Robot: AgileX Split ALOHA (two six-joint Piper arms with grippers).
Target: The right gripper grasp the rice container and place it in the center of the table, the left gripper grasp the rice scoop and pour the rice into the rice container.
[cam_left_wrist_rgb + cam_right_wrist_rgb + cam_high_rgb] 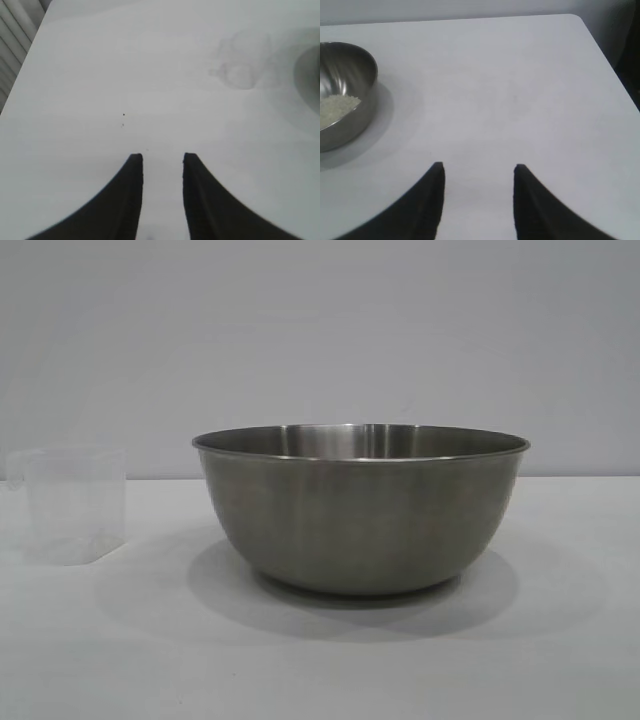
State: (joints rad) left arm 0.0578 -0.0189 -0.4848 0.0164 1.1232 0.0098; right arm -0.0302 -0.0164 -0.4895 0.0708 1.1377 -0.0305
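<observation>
The rice container [360,510], a large steel bowl, stands upright in the middle of the white table [560,640]. In the right wrist view a pale heap of rice [335,107] lies inside the bowl [355,107]. The rice scoop [68,505], a small clear plastic cup, stands upright on the table to the bowl's left, apart from it. My left gripper [162,156] is open over bare tabletop, with the scoop [240,70] faint farther off. My right gripper [479,167] is open too, holding nothing, off to one side of the bowl. Neither gripper shows in the exterior view.
A plain grey wall stands behind the table. The left wrist view shows a table edge with slatted panels [12,45] beyond it. The right wrist view shows the table's rounded corner [577,20] and a dark drop past it.
</observation>
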